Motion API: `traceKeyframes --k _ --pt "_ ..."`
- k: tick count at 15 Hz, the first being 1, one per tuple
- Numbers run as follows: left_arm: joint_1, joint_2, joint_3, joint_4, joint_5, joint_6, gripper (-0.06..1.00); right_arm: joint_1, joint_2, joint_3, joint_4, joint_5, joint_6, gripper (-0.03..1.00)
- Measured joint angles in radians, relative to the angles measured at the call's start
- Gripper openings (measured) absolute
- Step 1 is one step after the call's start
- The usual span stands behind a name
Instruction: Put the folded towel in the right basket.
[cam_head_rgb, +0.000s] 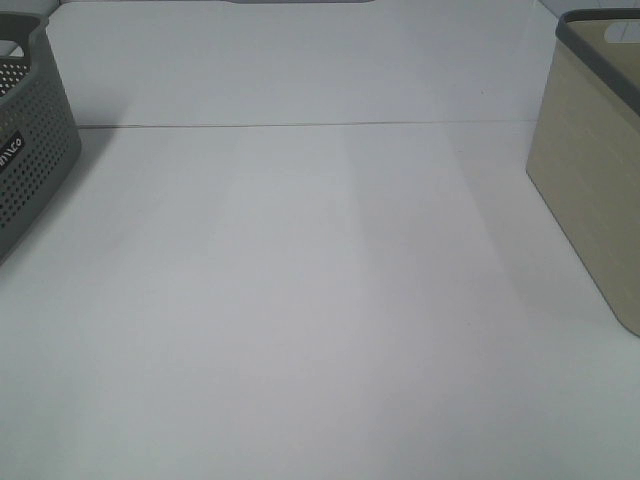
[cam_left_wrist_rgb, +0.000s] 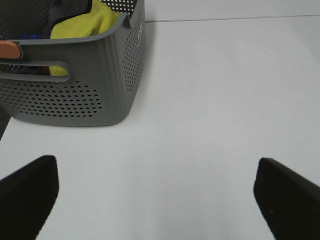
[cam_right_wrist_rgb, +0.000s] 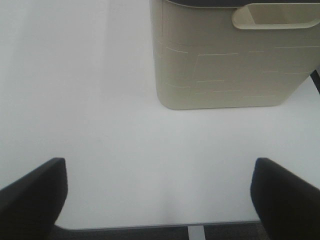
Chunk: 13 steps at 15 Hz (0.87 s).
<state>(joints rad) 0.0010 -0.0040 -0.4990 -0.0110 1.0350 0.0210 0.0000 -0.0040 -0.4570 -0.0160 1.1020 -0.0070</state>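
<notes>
A folded yellow towel (cam_left_wrist_rgb: 82, 22) lies inside the grey perforated basket (cam_left_wrist_rgb: 85, 95), seen in the left wrist view; that basket stands at the left edge of the high view (cam_head_rgb: 25, 170). The beige basket (cam_head_rgb: 590, 190) stands at the right edge and also shows in the right wrist view (cam_right_wrist_rgb: 230, 60). My left gripper (cam_left_wrist_rgb: 157, 200) is open and empty above the white table, short of the grey basket. My right gripper (cam_right_wrist_rgb: 157, 200) is open and empty near the table's front edge, short of the beige basket. Neither gripper shows in the high view.
The white table (cam_head_rgb: 320, 300) spans the space between the two baskets. A dark item and an orange piece (cam_left_wrist_rgb: 10, 50) sit in the grey basket beside the towel. The table's front edge (cam_right_wrist_rgb: 150, 227) shows in the right wrist view.
</notes>
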Motion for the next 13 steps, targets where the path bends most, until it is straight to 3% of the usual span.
traceKeyframes --k 13 --pt "0.0 0.0 0.0 0.0 0.0 0.0 0.99 0.0 0.0 0.0 0.0 0.0 0.0 0.96"
